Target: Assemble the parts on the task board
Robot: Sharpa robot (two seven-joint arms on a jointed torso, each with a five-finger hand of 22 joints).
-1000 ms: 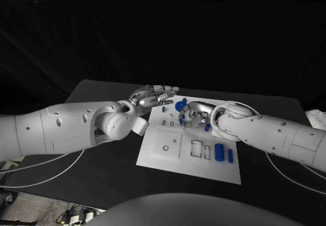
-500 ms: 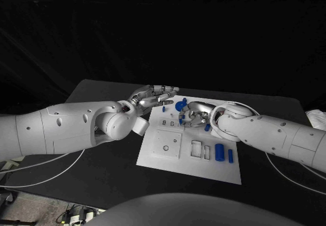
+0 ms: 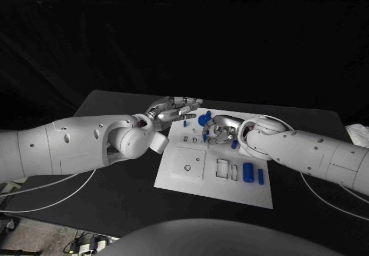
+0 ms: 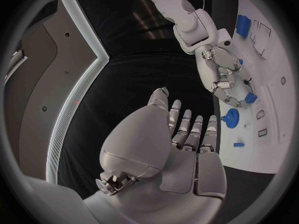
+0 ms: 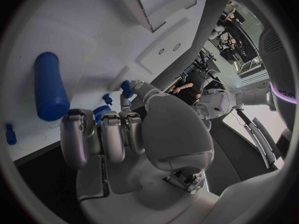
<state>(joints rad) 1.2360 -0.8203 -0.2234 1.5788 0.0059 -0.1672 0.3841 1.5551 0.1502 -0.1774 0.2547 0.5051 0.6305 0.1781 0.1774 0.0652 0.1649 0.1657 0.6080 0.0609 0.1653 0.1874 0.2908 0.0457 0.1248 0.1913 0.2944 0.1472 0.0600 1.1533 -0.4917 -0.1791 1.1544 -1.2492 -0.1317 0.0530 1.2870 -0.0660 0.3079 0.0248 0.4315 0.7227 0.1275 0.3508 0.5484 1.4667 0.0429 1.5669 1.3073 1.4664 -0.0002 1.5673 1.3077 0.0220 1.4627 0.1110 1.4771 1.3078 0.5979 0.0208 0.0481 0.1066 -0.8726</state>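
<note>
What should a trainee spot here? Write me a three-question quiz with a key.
1. True or false: the left hand holds a blue part.
2. Which hand's fingers are curled beside the gear? A) the left hand B) the right hand
3. Fill in: the large cylinder lying on the task board is coloured ___.
Key: 1 false; 2 B; 3 blue.

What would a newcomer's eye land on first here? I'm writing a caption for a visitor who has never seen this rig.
First the two silver hands meeting over the far end of the white task board: the left hand hovers with fingers apart, holding nothing, and the right hand curls down among small blue parts. Next, the large blue cylinder lying on the board's near right part.
</note>
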